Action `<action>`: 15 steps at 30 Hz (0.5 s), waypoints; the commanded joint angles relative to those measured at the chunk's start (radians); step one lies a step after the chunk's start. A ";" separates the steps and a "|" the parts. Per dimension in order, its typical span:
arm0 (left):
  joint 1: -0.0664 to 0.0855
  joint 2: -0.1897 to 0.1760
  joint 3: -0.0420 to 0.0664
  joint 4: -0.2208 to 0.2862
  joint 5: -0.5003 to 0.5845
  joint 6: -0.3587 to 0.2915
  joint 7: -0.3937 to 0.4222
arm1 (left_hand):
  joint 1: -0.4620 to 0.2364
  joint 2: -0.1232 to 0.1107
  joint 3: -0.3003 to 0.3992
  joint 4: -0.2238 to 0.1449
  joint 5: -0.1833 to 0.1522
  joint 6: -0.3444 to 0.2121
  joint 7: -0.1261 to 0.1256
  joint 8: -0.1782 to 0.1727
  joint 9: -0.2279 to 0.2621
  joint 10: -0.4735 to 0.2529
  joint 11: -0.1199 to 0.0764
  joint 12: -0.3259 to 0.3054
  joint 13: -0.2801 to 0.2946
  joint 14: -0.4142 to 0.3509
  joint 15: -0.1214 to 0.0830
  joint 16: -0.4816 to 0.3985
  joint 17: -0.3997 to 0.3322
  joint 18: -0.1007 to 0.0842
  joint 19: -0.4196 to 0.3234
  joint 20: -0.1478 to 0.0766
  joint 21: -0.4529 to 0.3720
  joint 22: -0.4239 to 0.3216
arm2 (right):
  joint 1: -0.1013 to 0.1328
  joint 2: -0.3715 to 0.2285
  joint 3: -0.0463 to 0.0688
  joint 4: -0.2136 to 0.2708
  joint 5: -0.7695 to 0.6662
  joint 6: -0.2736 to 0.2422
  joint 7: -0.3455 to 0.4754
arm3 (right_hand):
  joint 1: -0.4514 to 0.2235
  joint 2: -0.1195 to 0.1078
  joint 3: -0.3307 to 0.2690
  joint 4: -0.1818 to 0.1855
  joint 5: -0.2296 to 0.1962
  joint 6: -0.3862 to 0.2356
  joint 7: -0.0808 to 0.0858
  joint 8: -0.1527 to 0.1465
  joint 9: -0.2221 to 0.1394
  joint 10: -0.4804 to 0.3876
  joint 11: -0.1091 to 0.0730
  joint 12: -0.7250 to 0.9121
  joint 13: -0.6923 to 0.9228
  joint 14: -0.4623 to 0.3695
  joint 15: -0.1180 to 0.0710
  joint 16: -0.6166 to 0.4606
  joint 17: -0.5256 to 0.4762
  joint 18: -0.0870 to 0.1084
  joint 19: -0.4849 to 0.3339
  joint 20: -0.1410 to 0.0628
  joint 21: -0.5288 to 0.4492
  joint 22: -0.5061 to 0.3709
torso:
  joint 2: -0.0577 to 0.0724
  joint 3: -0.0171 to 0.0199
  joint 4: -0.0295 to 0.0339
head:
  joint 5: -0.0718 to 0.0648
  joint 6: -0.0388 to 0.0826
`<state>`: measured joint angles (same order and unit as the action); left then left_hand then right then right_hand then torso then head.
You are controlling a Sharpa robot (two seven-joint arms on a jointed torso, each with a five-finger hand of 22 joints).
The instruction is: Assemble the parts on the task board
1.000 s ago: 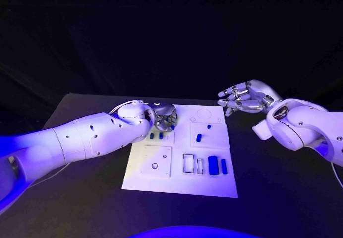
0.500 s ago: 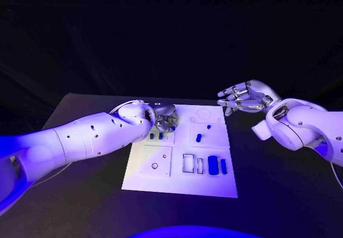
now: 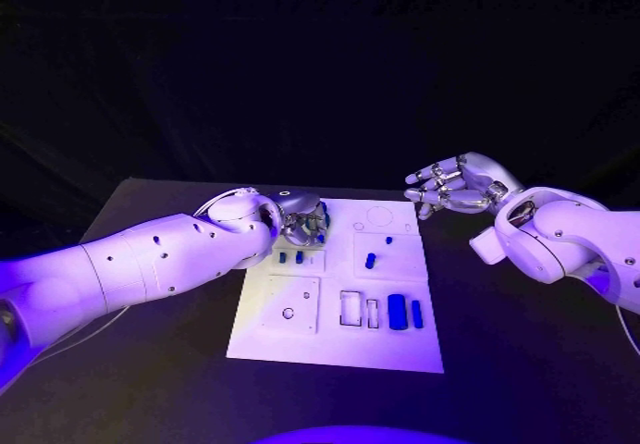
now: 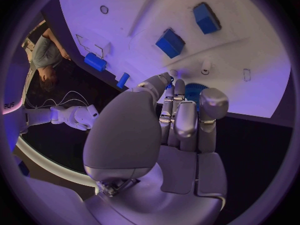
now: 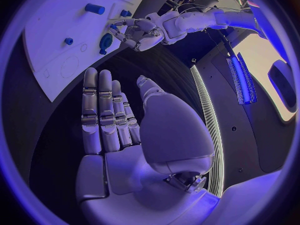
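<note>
two hands (image 3: 304, 215) (image 3: 453, 185) | left: fingers curled over round blue part (image 4: 195, 91), grasp unclear | right: released, beside task board (image 3: 400, 347)

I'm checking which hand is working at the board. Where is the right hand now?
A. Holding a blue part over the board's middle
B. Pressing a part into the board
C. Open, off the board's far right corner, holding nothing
C: the right hand is spread and empty beyond the board's far right corner.

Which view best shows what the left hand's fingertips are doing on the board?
The left wrist view: the left hand has its fingertips down by a round blue part on the task board. The head view shows the hand from above; the right wrist view shows it small.
</note>
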<state>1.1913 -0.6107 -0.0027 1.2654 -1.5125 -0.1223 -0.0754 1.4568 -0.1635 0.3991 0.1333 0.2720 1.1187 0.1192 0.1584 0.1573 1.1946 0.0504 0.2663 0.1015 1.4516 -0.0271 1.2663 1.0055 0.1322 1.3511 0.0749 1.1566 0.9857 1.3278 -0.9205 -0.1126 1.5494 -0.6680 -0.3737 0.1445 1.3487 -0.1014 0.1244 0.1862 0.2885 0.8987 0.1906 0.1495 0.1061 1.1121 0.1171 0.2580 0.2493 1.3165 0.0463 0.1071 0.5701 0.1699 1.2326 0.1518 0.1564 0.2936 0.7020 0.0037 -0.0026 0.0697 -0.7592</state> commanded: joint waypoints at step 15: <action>0.011 -0.098 0.032 0.078 0.048 -0.005 -0.039 | -0.011 0.000 -0.003 -0.001 -0.006 0.011 -0.003 -0.005 -0.002 0.011 -0.002 -0.012 0.002 0.007 -0.001 0.011 0.007 -0.017 0.009 -0.007 0.016 0.014 | 0.000 0.000 0.000 -0.004 -0.004 0.008 0.007 | -0.002 0.012 -0.003 0.000 0.006 0.002 0.003 0.002 -0.001 -0.008 0.001 0.007 -0.002 0.005 0.005 -0.004 0.001 0.014 0.003 0.003 -0.004 -0.001 | 0.000 0.0002 0.0001 | 0.005 0.003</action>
<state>1.2012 -0.7071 0.0287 1.3414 -1.4784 -0.1382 -0.0974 1.4547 -0.1658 0.3990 0.1334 0.2720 1.1223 0.1159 0.1580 0.1559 1.1982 0.0470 0.2572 0.1016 1.4516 -0.0271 1.2702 1.0105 0.1322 1.3546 0.0713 1.1682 0.9993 1.3278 -0.9208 -0.1126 1.5456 -0.6680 -0.3737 0.1446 1.3487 -0.1014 0.1244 0.1862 0.2885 0.8987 0.1906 0.1495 0.1062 1.1121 0.1171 0.2580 0.2494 1.3165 0.0463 0.1071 0.5701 0.1700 1.2326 0.1518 0.1564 0.2937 0.7021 0.0039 -0.0025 0.0744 -0.7556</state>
